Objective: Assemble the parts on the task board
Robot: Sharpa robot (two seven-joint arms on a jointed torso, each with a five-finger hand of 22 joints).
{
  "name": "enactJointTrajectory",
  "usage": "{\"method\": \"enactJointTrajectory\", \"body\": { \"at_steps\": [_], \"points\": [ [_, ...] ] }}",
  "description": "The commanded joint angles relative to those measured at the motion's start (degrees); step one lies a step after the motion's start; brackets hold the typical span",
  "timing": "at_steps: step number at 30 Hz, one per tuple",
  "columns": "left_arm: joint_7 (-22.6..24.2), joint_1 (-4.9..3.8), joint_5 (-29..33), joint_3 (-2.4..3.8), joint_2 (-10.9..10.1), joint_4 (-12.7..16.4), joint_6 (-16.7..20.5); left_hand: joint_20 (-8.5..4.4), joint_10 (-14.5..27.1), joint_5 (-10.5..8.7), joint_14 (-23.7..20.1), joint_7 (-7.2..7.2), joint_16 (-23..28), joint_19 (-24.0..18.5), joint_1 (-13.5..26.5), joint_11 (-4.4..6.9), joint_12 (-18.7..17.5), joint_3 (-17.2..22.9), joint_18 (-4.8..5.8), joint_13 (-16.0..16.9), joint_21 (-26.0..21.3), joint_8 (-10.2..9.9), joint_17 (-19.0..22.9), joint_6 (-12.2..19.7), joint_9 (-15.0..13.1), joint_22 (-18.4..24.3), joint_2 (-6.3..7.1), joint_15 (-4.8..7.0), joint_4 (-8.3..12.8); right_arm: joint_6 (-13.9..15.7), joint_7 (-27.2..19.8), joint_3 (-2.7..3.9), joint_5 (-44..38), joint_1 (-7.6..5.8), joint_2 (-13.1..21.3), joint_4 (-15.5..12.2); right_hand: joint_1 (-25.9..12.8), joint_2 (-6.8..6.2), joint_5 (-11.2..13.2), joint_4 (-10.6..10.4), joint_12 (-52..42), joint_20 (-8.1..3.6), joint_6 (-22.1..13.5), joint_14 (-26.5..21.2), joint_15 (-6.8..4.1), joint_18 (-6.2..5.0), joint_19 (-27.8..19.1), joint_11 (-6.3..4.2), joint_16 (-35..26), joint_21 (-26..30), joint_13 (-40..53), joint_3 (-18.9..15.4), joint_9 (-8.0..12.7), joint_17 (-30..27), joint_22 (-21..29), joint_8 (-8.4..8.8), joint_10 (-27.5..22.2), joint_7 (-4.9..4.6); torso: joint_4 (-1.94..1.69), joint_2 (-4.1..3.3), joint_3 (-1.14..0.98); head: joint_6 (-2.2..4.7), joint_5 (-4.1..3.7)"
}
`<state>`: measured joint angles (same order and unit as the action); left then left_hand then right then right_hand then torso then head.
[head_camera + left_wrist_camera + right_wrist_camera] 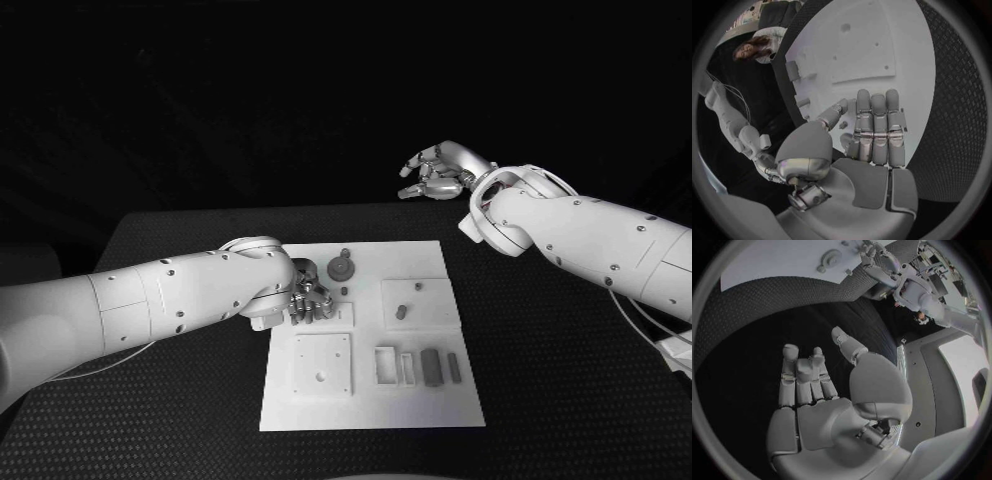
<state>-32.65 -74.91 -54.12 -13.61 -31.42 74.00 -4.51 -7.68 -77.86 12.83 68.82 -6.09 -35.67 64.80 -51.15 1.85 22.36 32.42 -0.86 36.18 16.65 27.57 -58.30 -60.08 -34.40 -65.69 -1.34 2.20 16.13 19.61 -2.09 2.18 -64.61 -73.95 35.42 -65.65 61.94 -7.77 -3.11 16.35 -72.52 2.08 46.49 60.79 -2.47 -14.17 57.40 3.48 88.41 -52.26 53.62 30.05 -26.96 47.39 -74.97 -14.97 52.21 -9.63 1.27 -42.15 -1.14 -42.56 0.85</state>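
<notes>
My head camera looks steeply down on the black table [548, 400] and the task board [368, 400]. The camera behind my left hand [873, 135] faces along the fingers, close over the board; the one behind my right hand [817, 390] looks across the table, sharing that board

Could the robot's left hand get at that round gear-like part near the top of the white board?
Probably yes. The left hand hovers nearly closed over the task board, close beside the round part, with nothing between them.
</notes>
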Motion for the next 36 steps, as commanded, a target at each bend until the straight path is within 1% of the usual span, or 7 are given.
{"method": "enactJointTrajectory", "body": {
  "at_steps": [1, 7, 8, 11, 15, 24, 36],
  "points": [
    [0.1, 0.10, -0.4, -0.05, 0.3, 0.0, -2.9, -0.22, 0.5, -0.20, -0.5, 3.81, -0.3, -0.4, -0.1, -0.08, 0.2, 0.3, -0.70, 0.0, 0.2, 0.1, 0.1, -4.2, -0.1, -0.1, -0.65, 0.07, -0.1, -0.8, -0.6, 0.02, 0.0, -0.02, 0.0, -0.2, 0.1, 0.35, 0.2, 0.1, 0.2, 0.11, 0.1, -0.5, 0.00, -0.83, -0.2, 0.19, -0.3, 0.2, -0.1, -0.3, 0.1, -0.1, -0.7, 0.04, -0.3, -0.45, 0.02, 0.01, -0.03, -0.06, 0.02],
    [0.2, 0.10, -0.6, -0.05, 0.3, -0.1, -2.5, -0.13, 1.0, -1.11, -0.9, 3.57, -0.5, -0.6, 0.5, -0.27, 0.2, 0.1, -0.63, 0.0, -0.1, -0.1, 0.6, -3.7, -0.2, -0.3, -0.36, -0.02, -0.5, -0.8, -0.7, 0.02, 0.0, -0.02, 0.0, -0.2, 0.1, 0.34, 0.2, 0.1, 0.2, 0.12, 0.1, -0.5, 0.00, -0.83, -0.2, 0.19, -0.3, 0.3, -0.1, -0.3, 0.1, -0.1, -0.7, 0.04, -0.3, -0.46, -0.01, -0.01, -0.04, 0.01, 0.03],
    [0.2, 0.10, -0.6, -0.05, 0.3, -0.1, -2.3, -0.11, 1.3, -3.70, -1.2, 3.49, -0.7, -0.7, 0.9, -0.32, 0.3, 0.0, -0.63, -0.1, -0.3, -0.2, 0.9, -3.4, -0.3, -0.4, -0.12, 0.00, -1.0, -0.8, -0.7, 0.02, 0.0, -0.02, 0.0, -0.2, 0.1, 0.34, 0.2, 0.1, 0.2, 0.12, 0.1, -0.5, 0.00, -0.83, -0.2, 0.19, -0.3, 0.3, -0.1, -0.3, 0.1, -0.1, -0.7, 0.04, -0.3, -0.46, -0.01, 0.01, -0.02, -0.03, 0.01],
    [0.4, 0.10, -0.5, -0.05, 0.3, -0.2, -1.8, -0.14, 1.7, -7.50, -1.6, 2.84, -1.0, -0.8, 2.2, -0.43, 0.4, -0.3, -0.67, -0.1, -0.6, -1.2, 1.4, -2.0, 0.0, -0.4, 1.17, -0.02, -2.5, -0.9, -0.7, 0.02, 0.0, -0.02, 0.0, -0.2, 0.1, 0.33, 0.2, 0.1, 0.2, 0.13, 0.1, -0.5, 0.00, -0.83, -0.2, 0.19, -0.3, 0.3, -0.1, -0.4, 0.1, -0.1, -0.7, 0.04, -0.3, -0.46, -0.02, 0.00, -0.02, -0.04, 0.00],
    [0.5, 0.10, -0.4, -0.05, 0.3, -0.2, -1.6, -0.13, 2.1, -9.02, -2.0, 2.62, -1.5, -0.9, 3.7, -0.50, 0.6, -0.6, -0.65, 0.0, -0.9, -1.6, 1.8, -1.7, 0.1, -0.6, 2.38, -0.01, -4.4, -1.0, -0.7, 0.02, 0.0, -0.02, 0.0, -0.3, 0.1, 0.33, 0.2, 0.1, 0.2, 0.13, 0.1, -0.5, 0.00, -0.83, -0.2, 0.20, -0.3, 0.3, -0.1, -0.4, 0.1, -0.1, -0.7, 0.04, -0.3, -0.46, 0.00, 0.00, 0.00, -0.11, -0.04],
    [0.8, 0.12, -0.3, -0.05, 0.4, -0.4, -1.0, -0.15, 2.5, -9.78, -2.5, 2.57, -2.4, -0.9, 6.0, -0.50, 1.2, -1.3, -0.68, 0.1, -1.3, -1.9, 2.5, -1.6, 0.0, -1.0, 3.75, 0.02, -7.0, -1.2, -0.7, 0.02, 0.0, -0.01, -0.1, -0.3, 0.0, 0.33, 0.2, 0.1, 0.2, 0.14, 0.1, -0.5, 0.01, -0.83, -0.2, 0.20, -0.3, 0.3, -0.1, -0.4, 0.1, -0.1, -0.7, 0.05, -0.3, -0.47, -0.02, -0.01, 0.00, -0.13, -0.12],
    [1.1, 0.12, -0.3, -0.03, 0.1, -0.6, -0.4, -0.23, 2.4, -9.86, -2.5, 2.67, -3.0, -0.7, 6.8, -0.40, 1.5, -1.5, -0.76, 0.2, -1.4, -1.9, 2.7, -1.8, -0.1, -1.2, 4.26, 0.09, -7.9, -1.4, -0.7, 0.02, 0.0, 0.00, -0.1, -0.2, 0.0, 0.35, 0.2, 0.1, 0.2, 0.16, 0.1, -0.6, 0.02, -0.83, -0.2, 0.21, -0.3, 0.3, -0.1, -0.4, 0.1, -0.1, -0.7, 0.06, -0.3, -0.48, -0.02, 0.00, 0.02, -0.13, -0.08]
  ]
}}
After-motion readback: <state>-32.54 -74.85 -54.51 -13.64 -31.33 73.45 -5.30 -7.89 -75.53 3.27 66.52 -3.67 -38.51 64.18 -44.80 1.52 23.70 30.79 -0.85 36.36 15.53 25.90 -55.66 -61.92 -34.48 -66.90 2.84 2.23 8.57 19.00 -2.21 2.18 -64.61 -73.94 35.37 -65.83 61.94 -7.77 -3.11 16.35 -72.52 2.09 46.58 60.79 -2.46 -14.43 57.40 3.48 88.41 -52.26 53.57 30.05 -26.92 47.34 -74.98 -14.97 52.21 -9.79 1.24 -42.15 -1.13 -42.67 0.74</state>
